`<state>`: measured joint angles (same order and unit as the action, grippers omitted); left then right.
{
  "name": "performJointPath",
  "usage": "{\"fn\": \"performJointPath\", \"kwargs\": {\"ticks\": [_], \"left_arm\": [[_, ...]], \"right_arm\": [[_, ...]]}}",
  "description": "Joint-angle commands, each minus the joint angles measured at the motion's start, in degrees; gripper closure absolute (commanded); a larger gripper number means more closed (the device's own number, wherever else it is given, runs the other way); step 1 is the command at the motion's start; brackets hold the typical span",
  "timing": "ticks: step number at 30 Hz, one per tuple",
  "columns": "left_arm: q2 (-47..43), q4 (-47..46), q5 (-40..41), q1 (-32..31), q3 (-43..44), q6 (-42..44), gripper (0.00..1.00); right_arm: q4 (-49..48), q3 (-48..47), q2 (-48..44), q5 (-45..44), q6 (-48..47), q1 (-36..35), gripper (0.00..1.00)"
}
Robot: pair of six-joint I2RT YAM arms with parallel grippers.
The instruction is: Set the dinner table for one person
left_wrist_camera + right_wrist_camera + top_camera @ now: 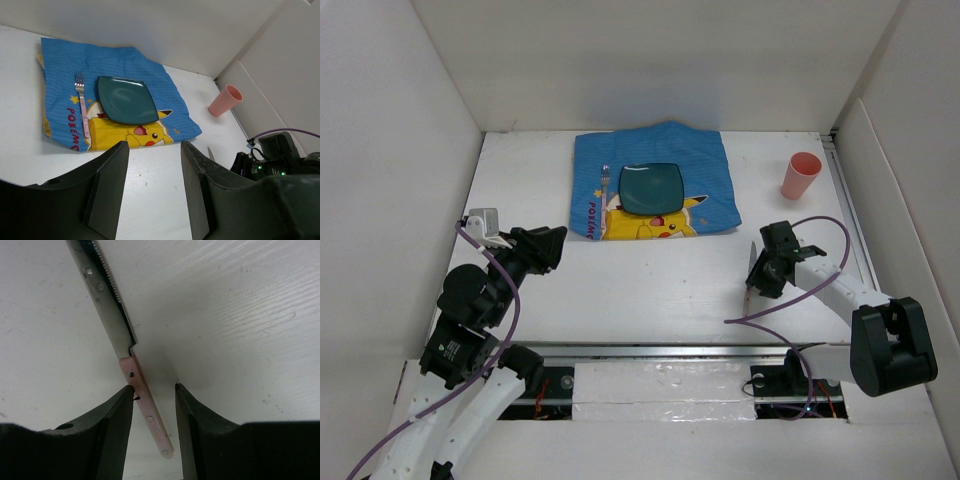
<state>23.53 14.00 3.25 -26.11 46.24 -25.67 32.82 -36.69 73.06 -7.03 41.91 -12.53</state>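
**Work surface.** The dinner table (650, 290) is the large white tabletop that fills the area ahead of both arm bases. White wall panels (650, 60) enclose it on the left, far and right sides.

**Place setting.** A blue cartoon-printed cloth (705, 160) lies flat at the far centre of the table.
- A square dark green plate (651, 187) rests on the cloth, near its middle. Its whole upper face shows as plain green.
- A fork (605, 190) with a pink handle lies on the cloth just to the left of the plate, tines pointing to the far wall. It is outside the plate rim.

**Cup.** A pink cup (801, 176) stands upright on the bare table at the far right, well apart from the cloth. Its mouth faces up. Only the pink inner wall is visible; its contents cannot be determined.

**Left gripper.** The left gripper (154, 160) hangs over the bare table on the near left, pointed toward the cloth. Its jaws are partly open with nothing between them.

**Right gripper.** The right gripper (153, 387) is low over the table on the near right.
- A knife (121, 340) with a serrated blade and a pink riveted handle lies on the tabletop.
- The jaws are partly spread, straddling the handle.
- The handle lies against one of the fingers (115, 425), with a clear gap to the other, so the jaws are not clamped on it.
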Motion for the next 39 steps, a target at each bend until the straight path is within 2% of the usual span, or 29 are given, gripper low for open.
{"fn": "performJointPath", "kwargs": {"ticks": [1,7,11,12,14,19,22,29,32,35,38,39], "left_arm": [[-0.4,-1.4,0.9,-1.4,1.9,1.1,0.57],[-0.6,-1.0,1.3,-1.9,1.8,1.1,0.57],[-1.1,-0.6,1.3,-1.9,1.4,1.1,0.57],[-1.2,-0.6,1.3,-1.9,1.4,1.1,0.57],[-1.1,-0.6,1.4,-1.9,1.3,1.2,0.57],[-0.8,-0.5,1.3,-1.9,1.2,1.2,0.57],[-0.7,-0.5,1.3,-1.9,1.0,1.2,0.57],[-0.8,-0.6,1.4,-1.9,1.0,1.2,0.57],[-0.8,-0.6,1.3,-1.9,0.9,1.2,0.57],[-0.6,-0.6,1.2,-1.9,0.9,1.2,0.57],[-0.6,-0.6,1.2,-1.9,0.8,1.3,0.57],[-0.6,-0.6,1.3,-1.9,0.9,1.3,0.57]], "right_arm": [[2.5,-1.8,0.0,1.0,-1.2,-0.7,0.56],[4.6,-4.4,4.1,1.0,-2.8,-1.3,0.56],[7.7,-7.7,7.9,-0.5,-2.9,-5.6,0.62],[8.0,-8.2,8.6,-0.9,-2.8,-7.1,0.67],[8.4,-8.9,9.1,-1.5,-2.1,-7.8,0.70],[8.0,-8.8,11.0,-2.3,-2.3,-8.8,0.68],[8.9,-9.4,11.7,-2.6,-2.8,-9.3,0.60],[10.3,-11.0,10.5,-4.1,-3.7,-10.6,0.59],[10.1,-10.7,12.5,-3.8,-4.0,-10.0,0.62],[10.3,-11.6,14.7,-4.0,-4.4,-10.6,0.69],[11.1,-12.4,16.7,-4.1,-4.7,-11.2,0.89],[11.6,-12.9,16.9,-4.7,-4.7,-11.9,1.00]]}}
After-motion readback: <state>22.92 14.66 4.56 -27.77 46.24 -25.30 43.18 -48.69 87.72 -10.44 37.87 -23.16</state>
